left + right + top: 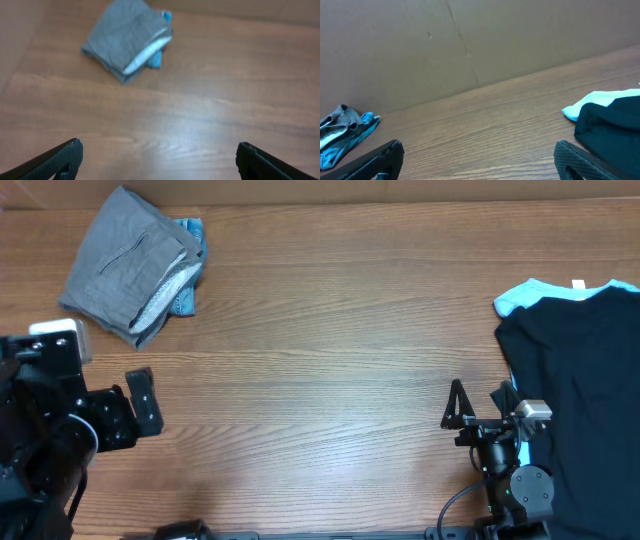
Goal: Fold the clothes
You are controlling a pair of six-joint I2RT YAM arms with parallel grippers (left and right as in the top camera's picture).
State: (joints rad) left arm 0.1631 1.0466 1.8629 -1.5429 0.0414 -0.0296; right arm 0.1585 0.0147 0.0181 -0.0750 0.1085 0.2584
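At about ten o'clock on the table, seen from overhead, we find the grey shorts lying as a folded bundle, with pale speckled lining showing along the edge that faces four o'clock. Blue denim shorts peek out from under the bundle on its three o'clock side, touching it. At three o'clock the black tee lies spread flat and runs off the frame edge. It rests on a light-blue garment, whose edge shows at the tee's eleven o'clock. We see the left gripper at eight o'clock, jaws spread wide with nothing between them, well apart from the bundle. The right gripper sits at five o'clock, just beside the tee, likewise wide and empty.
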